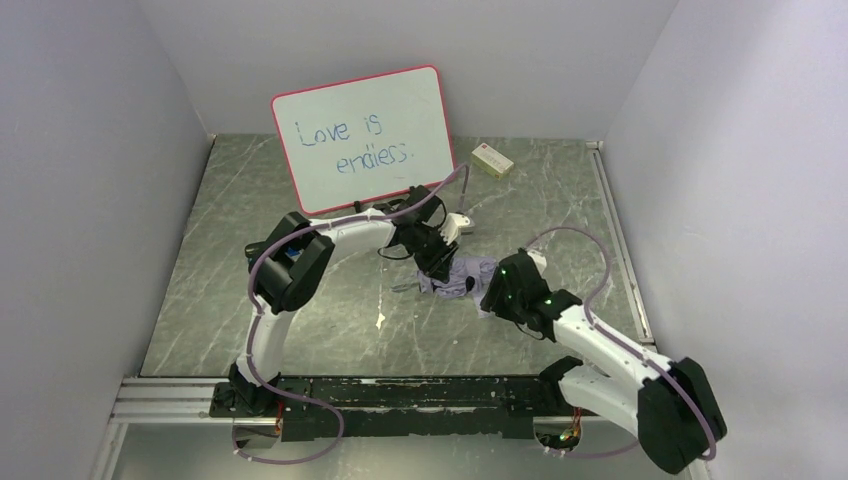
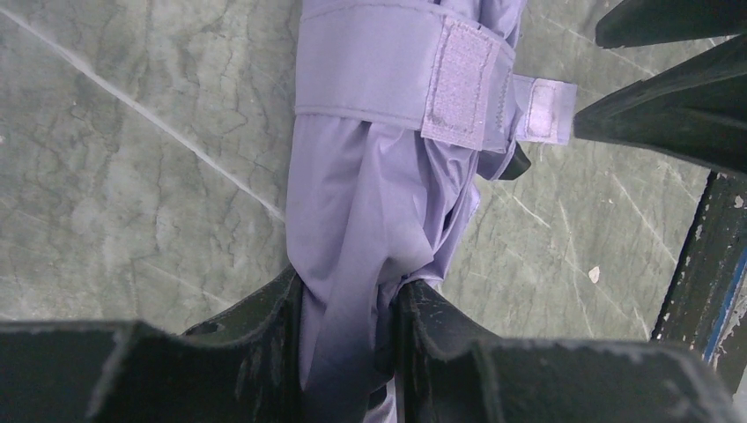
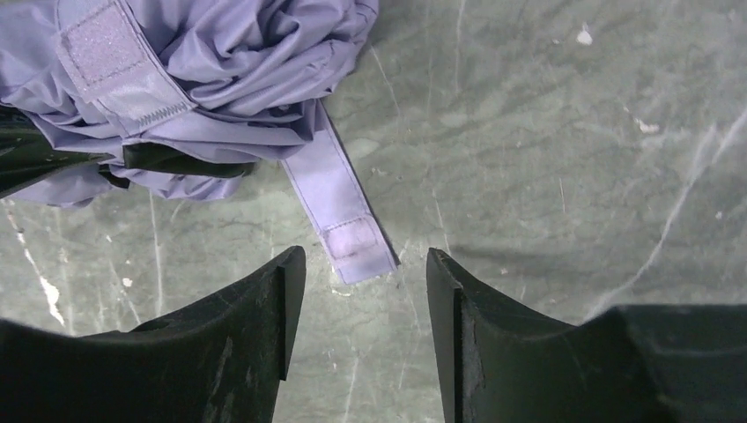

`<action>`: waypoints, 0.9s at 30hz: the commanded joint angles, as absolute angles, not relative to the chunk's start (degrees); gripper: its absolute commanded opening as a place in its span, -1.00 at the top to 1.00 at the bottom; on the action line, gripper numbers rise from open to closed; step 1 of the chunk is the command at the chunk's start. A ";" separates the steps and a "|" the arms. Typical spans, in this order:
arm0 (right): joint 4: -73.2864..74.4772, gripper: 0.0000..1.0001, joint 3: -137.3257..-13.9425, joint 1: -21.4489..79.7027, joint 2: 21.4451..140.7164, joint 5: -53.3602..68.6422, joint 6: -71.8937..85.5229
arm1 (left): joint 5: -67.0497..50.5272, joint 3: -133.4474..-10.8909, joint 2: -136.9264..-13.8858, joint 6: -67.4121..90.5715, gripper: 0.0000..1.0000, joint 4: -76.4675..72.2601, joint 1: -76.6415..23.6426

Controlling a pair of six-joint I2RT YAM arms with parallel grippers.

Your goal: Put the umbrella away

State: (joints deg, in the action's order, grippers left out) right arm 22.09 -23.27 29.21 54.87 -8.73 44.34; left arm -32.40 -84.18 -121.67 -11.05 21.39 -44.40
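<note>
The umbrella (image 1: 462, 275) lies folded on the marble table as a bunched pale lavender bundle, between the two arms. My left gripper (image 2: 348, 295) is shut on its gathered fabric (image 2: 352, 220); the closure strap (image 2: 458, 84) wraps the bundle just beyond the jaws. In the right wrist view the loose strap end (image 3: 345, 220) with its velcro patch lies flat on the table, pointing at my right gripper (image 3: 366, 264). That gripper is open with nothing between its fingers, just short of the strap tip. The right fingers (image 2: 669, 106) show at the upper right of the left wrist view.
A red-framed whiteboard (image 1: 365, 135) with blue writing leans on the back wall. A small cream box (image 1: 492, 160) lies at the back right. White walls enclose the table on three sides, and a metal rail (image 1: 400, 395) carries the arm bases.
</note>
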 commanded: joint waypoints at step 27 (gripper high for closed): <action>27.13 -0.13 -35.18 40.32 77.47 -21.84 42.85 | -23.62 -84.31 -128.53 -11.56 0.90 26.07 -45.82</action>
